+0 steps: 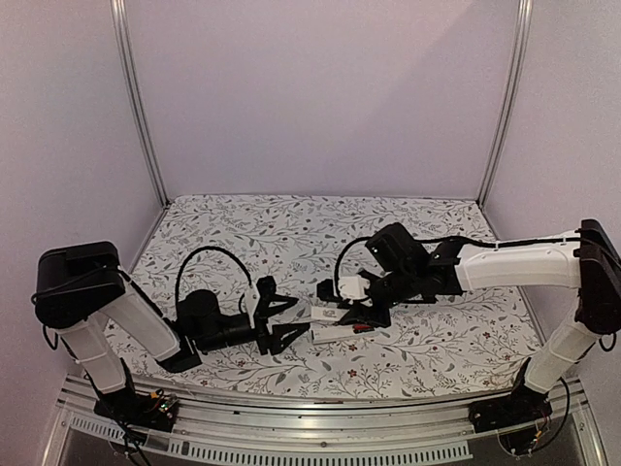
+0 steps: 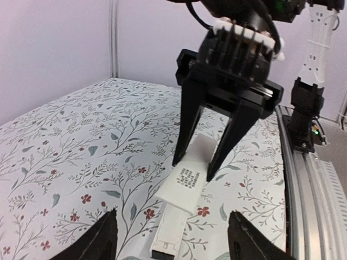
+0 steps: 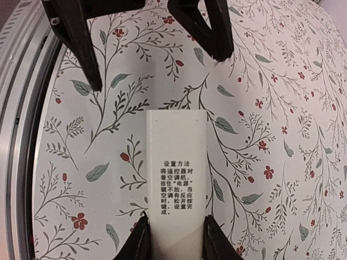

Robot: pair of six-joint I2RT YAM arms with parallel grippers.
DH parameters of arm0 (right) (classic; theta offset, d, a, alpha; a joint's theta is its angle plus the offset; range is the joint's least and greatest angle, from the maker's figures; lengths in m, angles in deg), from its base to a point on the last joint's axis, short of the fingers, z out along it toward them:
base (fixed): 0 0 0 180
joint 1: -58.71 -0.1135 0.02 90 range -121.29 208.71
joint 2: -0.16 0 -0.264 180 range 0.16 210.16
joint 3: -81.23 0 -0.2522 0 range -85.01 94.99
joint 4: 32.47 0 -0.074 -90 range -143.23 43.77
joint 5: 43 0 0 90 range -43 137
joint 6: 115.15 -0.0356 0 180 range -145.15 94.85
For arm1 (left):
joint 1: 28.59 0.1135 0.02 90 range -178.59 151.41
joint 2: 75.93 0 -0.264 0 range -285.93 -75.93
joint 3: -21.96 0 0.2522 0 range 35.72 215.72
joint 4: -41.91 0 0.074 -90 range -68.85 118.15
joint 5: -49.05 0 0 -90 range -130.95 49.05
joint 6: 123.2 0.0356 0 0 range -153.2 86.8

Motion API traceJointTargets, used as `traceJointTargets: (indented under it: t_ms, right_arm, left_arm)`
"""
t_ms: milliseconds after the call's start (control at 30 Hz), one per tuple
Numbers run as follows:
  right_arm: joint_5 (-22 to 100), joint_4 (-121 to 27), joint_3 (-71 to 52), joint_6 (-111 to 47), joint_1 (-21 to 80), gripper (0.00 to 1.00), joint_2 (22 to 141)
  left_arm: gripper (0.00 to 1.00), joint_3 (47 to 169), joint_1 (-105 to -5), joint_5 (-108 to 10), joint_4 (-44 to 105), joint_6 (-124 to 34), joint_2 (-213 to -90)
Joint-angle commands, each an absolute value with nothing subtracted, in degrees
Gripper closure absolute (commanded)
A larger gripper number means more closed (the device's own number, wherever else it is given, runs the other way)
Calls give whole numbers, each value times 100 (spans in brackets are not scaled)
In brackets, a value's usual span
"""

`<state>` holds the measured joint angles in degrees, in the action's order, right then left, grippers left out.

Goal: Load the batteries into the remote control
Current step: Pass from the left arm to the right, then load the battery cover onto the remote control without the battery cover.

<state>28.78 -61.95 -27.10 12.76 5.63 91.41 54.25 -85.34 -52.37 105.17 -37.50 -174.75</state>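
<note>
Right gripper [image 3: 176,223] pinching the remote control [image 3: 176,173], left gripper [image 2: 172,216] spread wide nearby (one battery visible, loading unconfirmed).

The surface [image 1: 291,228] carries a white cloth with grey leaves and small red flowers. A metal rail [image 1: 320,417] runs along its near edge, and pale walls [image 1: 320,87] stand on the far side.

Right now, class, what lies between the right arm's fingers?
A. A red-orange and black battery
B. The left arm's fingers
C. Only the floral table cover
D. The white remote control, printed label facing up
D: in the right wrist view the right gripper has its fingers against both long sides of the remote control, label up, while the left gripper stands open beyond its far end.
</note>
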Motion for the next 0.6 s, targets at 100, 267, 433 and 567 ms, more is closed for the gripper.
traceJointTargets:
  t_ms: [100,267,433,567]
  right_arm:
    - [3648,-7676,-1742,2121,598,78,10120]
    - [3729,-8046,-1323,2489,591,77,10376]
    - [3828,-8374,-1057,2595,567,76,10705]
    - [3823,-8423,-957,2609,510,75,10875]
  left_arm:
    - [43,4986,-8598,-3867,11576,-5034,-17448]
    - [52,4963,-8601,-3576,11254,-5206,-17587]
    - [54,5051,-8603,-3456,11271,-5243,-17806]
    - [54,5108,-8606,-3475,11449,-5314,-18051]
